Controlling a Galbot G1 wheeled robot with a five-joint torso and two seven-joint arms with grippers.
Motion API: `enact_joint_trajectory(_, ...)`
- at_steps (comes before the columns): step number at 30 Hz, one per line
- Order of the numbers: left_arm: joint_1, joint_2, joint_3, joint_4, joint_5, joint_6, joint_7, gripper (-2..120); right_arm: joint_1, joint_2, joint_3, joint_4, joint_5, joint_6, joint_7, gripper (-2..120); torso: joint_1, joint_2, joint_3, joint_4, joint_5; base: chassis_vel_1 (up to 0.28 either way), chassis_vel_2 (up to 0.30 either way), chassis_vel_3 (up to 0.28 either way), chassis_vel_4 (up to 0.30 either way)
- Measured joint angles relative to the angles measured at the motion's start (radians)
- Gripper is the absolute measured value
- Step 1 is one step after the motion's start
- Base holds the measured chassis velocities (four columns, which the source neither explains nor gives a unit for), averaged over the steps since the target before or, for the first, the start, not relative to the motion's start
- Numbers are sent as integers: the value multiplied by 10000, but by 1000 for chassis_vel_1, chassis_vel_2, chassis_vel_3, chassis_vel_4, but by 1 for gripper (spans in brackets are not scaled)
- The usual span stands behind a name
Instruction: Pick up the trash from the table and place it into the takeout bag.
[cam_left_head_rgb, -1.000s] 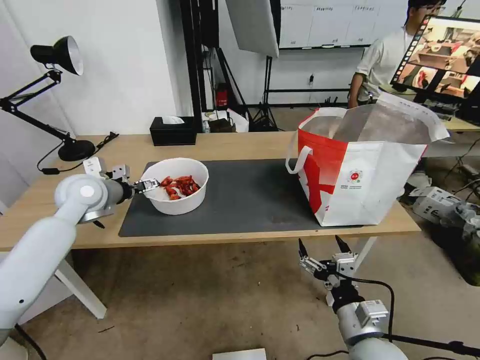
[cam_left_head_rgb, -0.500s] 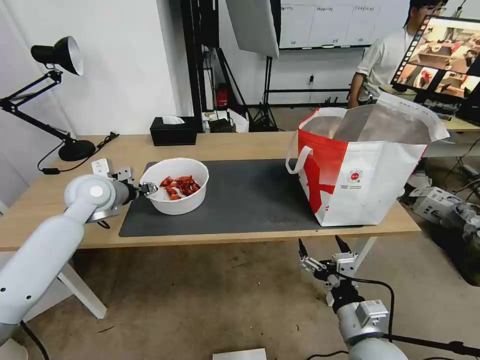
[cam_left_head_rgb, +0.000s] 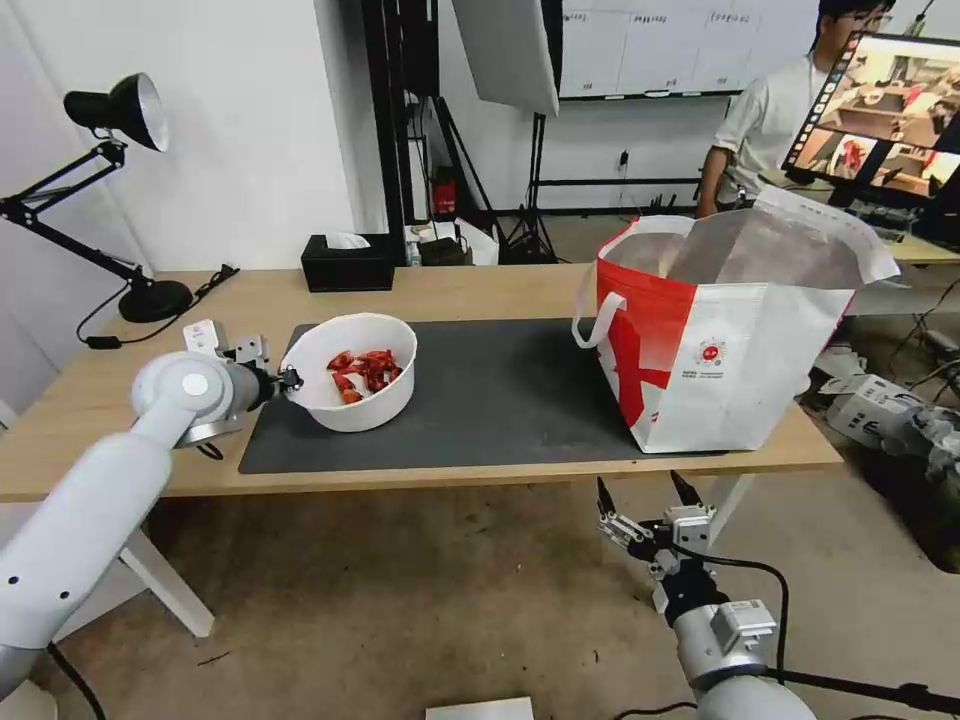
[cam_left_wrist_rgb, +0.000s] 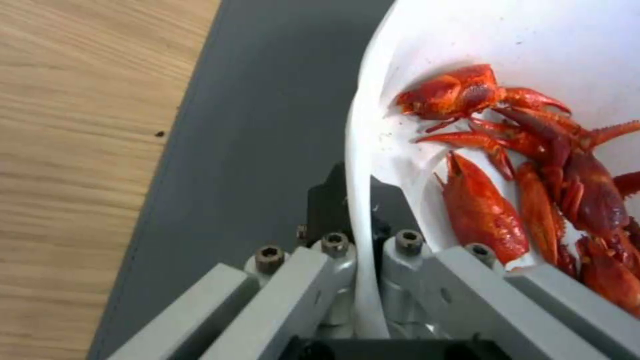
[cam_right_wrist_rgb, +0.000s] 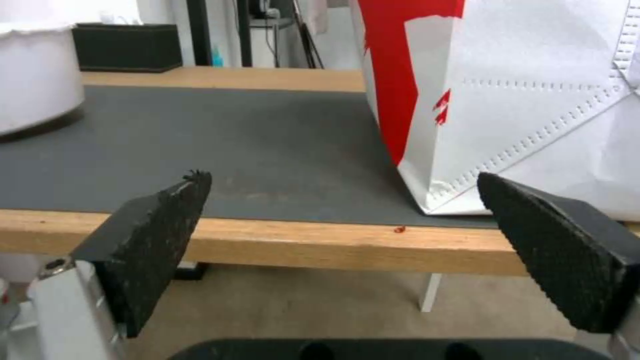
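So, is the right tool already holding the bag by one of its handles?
No. The right tool is held open in front of the table edge, in front of the bag, with nothing between its fingers.

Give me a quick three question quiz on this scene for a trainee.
1. True or false: the left end effector is clamped on the rim of the bowl.
2. Where is the right end effector? A over the bag; B in front of the table edge, open; C inside the bowl.
3. Fill in: the bowl sits on the dark grey ____.

Key: 1 true; 2 B; 3 mat.
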Motion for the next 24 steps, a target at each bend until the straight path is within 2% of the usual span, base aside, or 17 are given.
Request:
enact_joint_trajectory(9, 89, 235, -41, -171, -17, 10, 17, 0, 0, 0, 0, 0, 0, 0, 0, 100, 2, -2, 3, -6, -9, 0, 0, 0, 0)
enact_joint_trajectory(14, -37, 387, -33, -278, -15, -80, -15, 0, 0, 0, 0, 0, 0, 0, 0, 100, 2, -3, 3, -1, -6, 0, 0, 0, 0)
enact_joint_trajectory(16, -71, 421, -52, -601, 23, -303, -3, 0, 0, 0, 0, 0, 0, 0, 0, 100, 2, -3, 4, -2, -5, 0, 0, 0, 0)
enact_joint_trajectory(24, -191, 624, 31, -1197, 689, -1145, 747, 0, 0, 0, 0, 0, 0, 0, 0, 100, 2, -3, 3, -2, -2, 0, 0, 0, 0)
